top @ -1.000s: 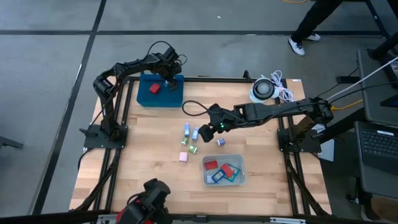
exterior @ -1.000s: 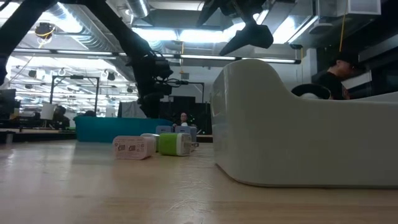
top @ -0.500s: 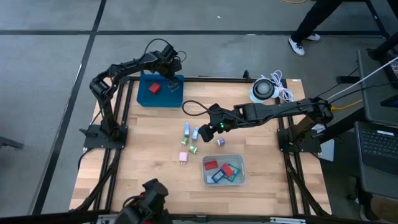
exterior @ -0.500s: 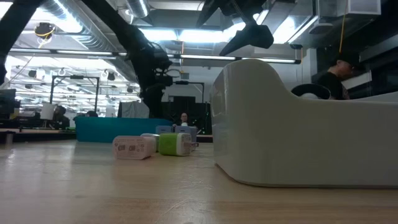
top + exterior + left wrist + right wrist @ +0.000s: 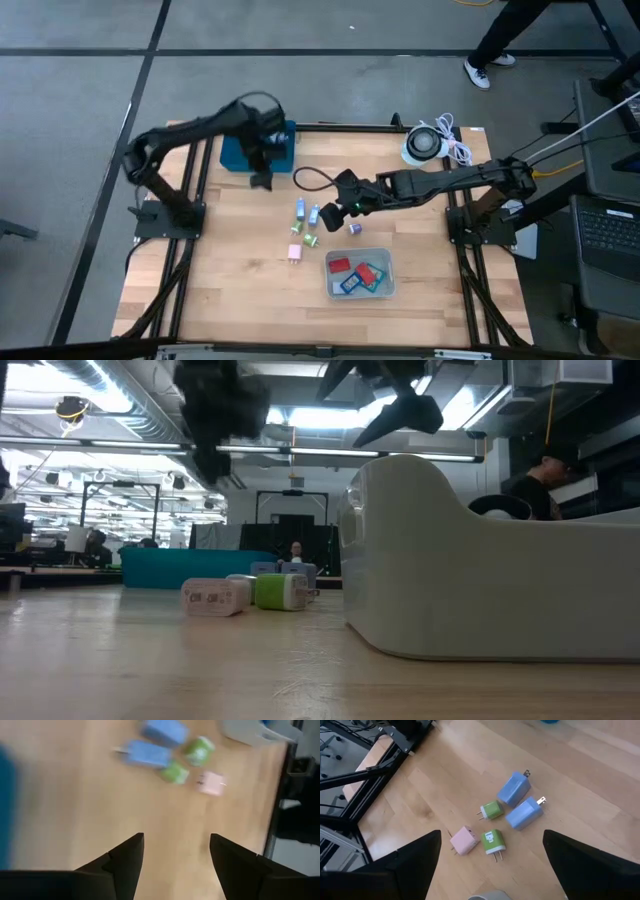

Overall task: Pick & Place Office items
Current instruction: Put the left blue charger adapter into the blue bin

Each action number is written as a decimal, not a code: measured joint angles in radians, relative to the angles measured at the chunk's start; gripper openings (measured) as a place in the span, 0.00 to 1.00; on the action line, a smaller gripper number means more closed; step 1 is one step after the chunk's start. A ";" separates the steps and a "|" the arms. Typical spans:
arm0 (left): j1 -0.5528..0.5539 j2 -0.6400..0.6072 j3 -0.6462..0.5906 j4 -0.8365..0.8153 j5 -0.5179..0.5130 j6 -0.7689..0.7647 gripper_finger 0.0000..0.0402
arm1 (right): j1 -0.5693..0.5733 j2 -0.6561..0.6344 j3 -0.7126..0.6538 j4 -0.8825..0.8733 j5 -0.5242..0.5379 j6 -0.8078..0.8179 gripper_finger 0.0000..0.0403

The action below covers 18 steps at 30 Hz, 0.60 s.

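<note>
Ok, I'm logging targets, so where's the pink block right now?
In the high view the pink block lies on the bare wood near the table's middle, just left of the clear bin and below the green blocks.

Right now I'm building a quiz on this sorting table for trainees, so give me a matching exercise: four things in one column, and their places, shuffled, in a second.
Things:
1. pink piece
2. white coiled cable
3. left gripper
4. clear bin

Places:
A. far right corner of the table
B. just off the dark blue tray, over bare wood
C. holds red and blue pieces
D. on the wood beside two green pieces

Pairs: 1-D, 2-A, 3-B, 4-C
</note>
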 joint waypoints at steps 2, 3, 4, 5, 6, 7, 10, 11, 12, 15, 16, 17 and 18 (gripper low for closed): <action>-0.093 -0.050 -0.040 0.046 -0.008 -0.097 0.54 | 0.024 -0.011 0.000 -0.005 0.042 0.000 0.88; -0.140 -0.074 -0.067 0.080 -0.032 -0.168 0.54 | 0.036 -0.021 0.000 -0.010 0.066 0.003 0.88; -0.184 -0.094 -0.095 0.113 -0.068 -0.252 0.54 | 0.048 -0.033 0.000 -0.027 0.091 0.011 0.88; -0.225 -0.114 -0.127 0.152 -0.110 -0.342 0.54 | 0.058 -0.046 0.000 -0.037 0.117 0.025 0.88; -0.259 -0.134 -0.164 0.200 -0.151 -0.433 0.53 | 0.067 -0.059 0.000 -0.040 0.141 0.036 0.88; -0.291 -0.151 -0.200 0.244 -0.186 -0.529 0.53 | 0.075 -0.072 0.000 -0.057 0.163 0.050 0.88; -0.372 -0.183 -0.301 0.419 -0.279 -0.837 0.53 | 0.091 -0.114 0.000 -0.077 0.215 0.070 0.88; -0.394 -0.187 -0.331 0.477 -0.318 -0.933 0.53 | 0.095 -0.129 0.000 -0.081 0.230 0.072 0.88; -0.414 -0.188 -0.356 0.539 -0.363 -1.032 0.53 | 0.096 -0.144 0.000 -0.081 0.243 0.073 0.88; -0.454 -0.177 -0.412 0.717 -0.473 -1.279 0.53 | 0.099 -0.180 0.000 -0.087 0.259 0.066 0.88; -0.463 -0.168 -0.422 0.774 -0.501 -1.343 0.53 | 0.099 -0.194 0.000 -0.090 0.264 0.061 0.88; -0.469 -0.158 -0.428 0.811 -0.525 -1.387 0.53 | 0.099 -0.207 0.000 -0.091 0.268 0.055 0.88; -0.472 -0.148 -0.431 0.832 -0.547 -1.414 0.53 | 0.099 -0.218 0.000 -0.090 0.272 0.051 0.88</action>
